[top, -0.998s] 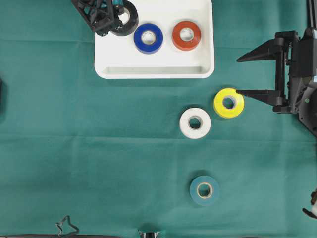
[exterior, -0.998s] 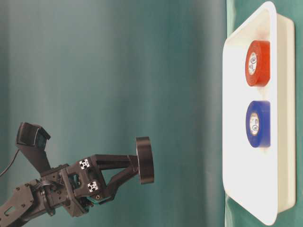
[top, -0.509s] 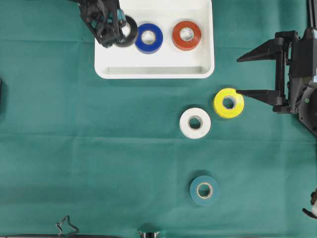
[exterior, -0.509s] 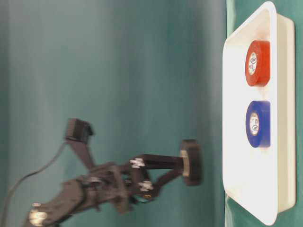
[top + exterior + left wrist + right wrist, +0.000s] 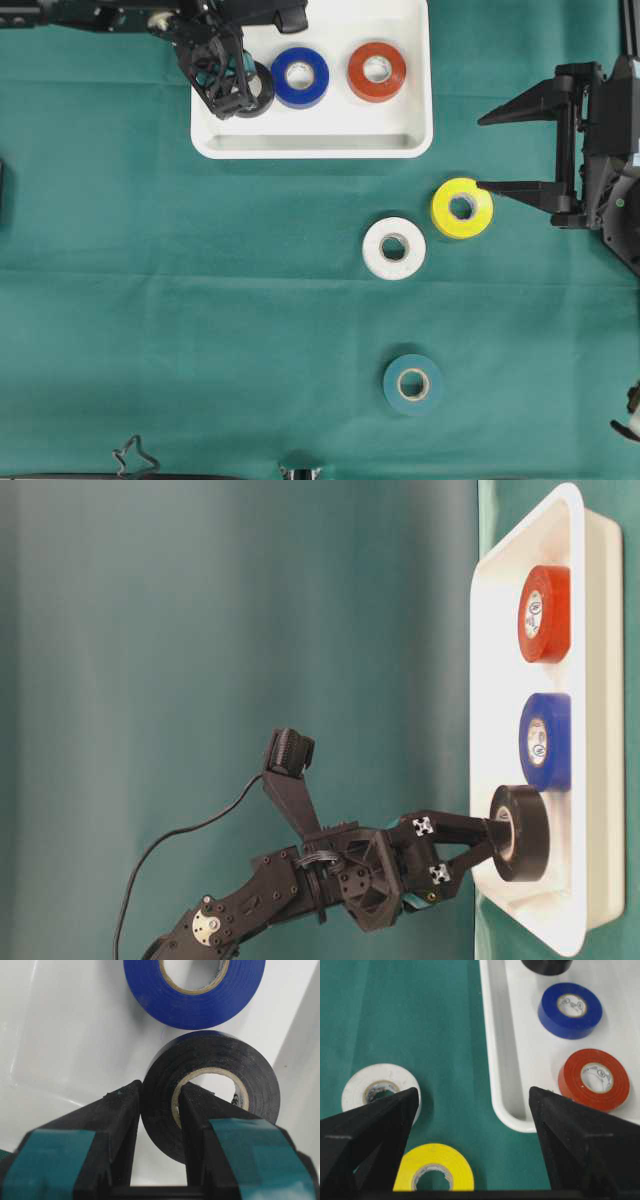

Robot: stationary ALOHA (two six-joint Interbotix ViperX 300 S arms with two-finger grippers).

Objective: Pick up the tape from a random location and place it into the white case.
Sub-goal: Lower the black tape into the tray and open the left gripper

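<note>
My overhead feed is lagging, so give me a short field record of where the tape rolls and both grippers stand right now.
case: shallow white plastic tray, top centre of the overhead view
rolls lying in tray: blue tape roll, red tape roll
held roll: black tape roll, in the tray beside the blue one
left gripper: shut on black roll, one of the fingers through its core
right gripper: open, beside yellow roll
rolls on green cloth: yellow tape roll, white tape roll, teal tape roll
</note>
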